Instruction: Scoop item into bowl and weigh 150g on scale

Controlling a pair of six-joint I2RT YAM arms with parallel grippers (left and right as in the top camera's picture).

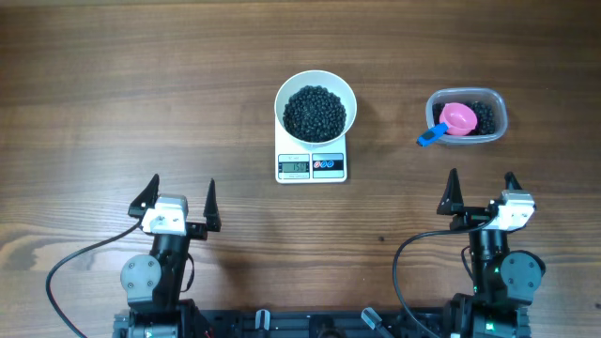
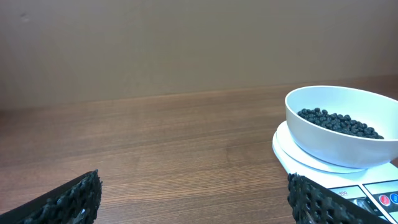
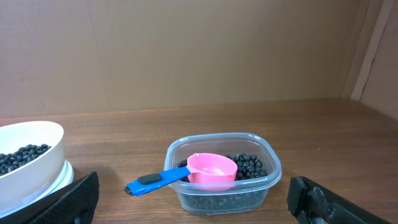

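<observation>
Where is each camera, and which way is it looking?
Overhead: above the table, looking straight down; the left gripper and right gripper show, both open.
Left wrist: low, facing forward at the bowl on the scale; its own fingertips show.
Right wrist: low, facing the container holding the pink scoop; its own fingertips show.
Both wrist views share the bowl of beans.

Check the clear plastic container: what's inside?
A pink scoop sits on black beans, its blue handle sticking out over the rim of the clear container. Beans under the scoop and the container floor are covered.
</observation>
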